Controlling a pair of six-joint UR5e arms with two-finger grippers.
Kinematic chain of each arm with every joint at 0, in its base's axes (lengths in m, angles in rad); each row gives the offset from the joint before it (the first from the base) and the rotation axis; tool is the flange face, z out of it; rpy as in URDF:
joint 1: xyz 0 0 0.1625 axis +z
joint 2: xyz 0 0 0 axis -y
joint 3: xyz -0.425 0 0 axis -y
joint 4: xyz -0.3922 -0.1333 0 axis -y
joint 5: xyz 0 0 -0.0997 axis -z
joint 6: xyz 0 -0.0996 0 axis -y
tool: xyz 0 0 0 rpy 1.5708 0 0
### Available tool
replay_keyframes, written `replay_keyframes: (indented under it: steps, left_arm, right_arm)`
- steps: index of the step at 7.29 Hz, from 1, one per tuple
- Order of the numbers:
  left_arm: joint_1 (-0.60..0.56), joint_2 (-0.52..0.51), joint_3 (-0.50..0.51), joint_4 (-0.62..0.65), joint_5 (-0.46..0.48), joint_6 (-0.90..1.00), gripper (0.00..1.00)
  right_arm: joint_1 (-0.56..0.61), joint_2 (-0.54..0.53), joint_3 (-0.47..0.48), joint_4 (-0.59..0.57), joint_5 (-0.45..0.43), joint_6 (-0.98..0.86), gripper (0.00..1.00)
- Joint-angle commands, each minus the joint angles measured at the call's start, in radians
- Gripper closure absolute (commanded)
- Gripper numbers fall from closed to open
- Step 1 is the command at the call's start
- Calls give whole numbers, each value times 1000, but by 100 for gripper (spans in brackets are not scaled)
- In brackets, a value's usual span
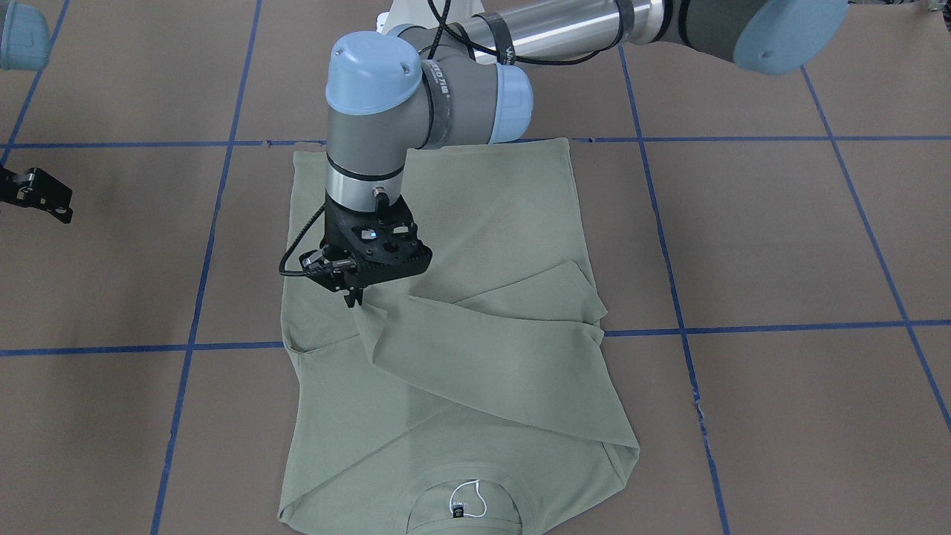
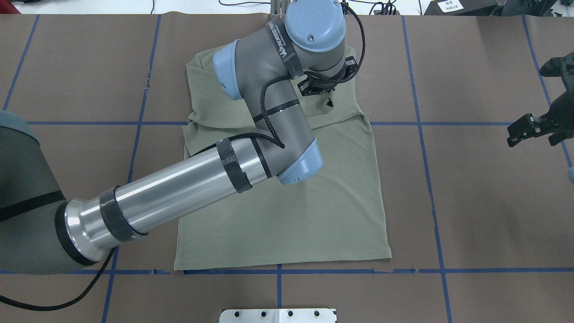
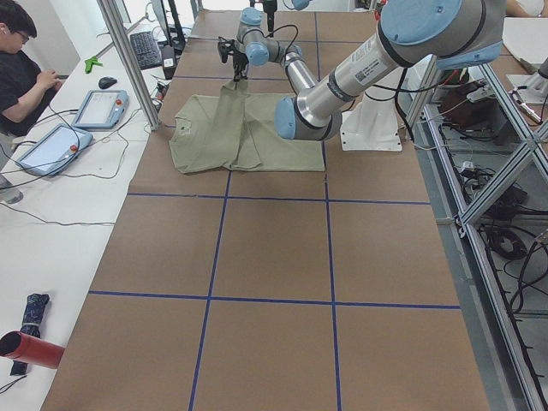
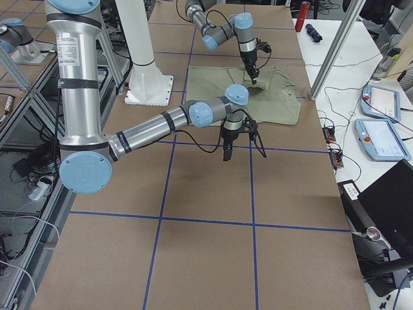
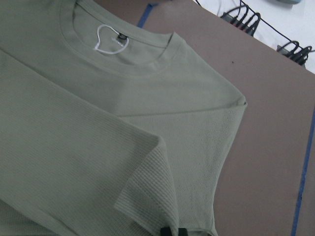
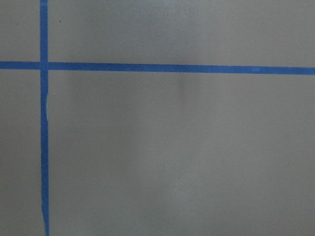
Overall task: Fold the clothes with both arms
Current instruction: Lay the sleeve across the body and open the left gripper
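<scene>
Shirt [image 1: 483, 215] beneath left arm [image 2: 179, 184], left fingers [image 1: 351, 298] pinching its sleeve [image 1: 490, 349], right fingers [image 2: 520, 129] spread, person [image 3: 21, 64] nearby.

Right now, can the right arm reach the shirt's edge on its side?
Probably yes. The right end effector hangs open over bare table beside the shirt, and nothing lies between them to block it.

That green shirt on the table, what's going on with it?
A two-armed robot is folding it. The shirt lies flat on the brown table. The left gripper has its jaws pinched on the cuff of one sleeve, which is drawn across the body. The right gripper hangs off to the side over bare table, jaws open, holding nothing.
</scene>
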Motion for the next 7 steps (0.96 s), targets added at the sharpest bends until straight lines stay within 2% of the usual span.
replay_keyframes:
  steps: [1,2,7]
  left_arm:
    - [63,-7,14,1,24,-9,100]
    - [87,-9,18,-7,58,-33,100]
    - [137,-16,53,-28,86,-56,100]
  right_arm:
    - [2,1,-2,0,0,1,0]
    - [3,1,-2,2,1,1,0]
    - [2,10,-11,0,5,6,0]
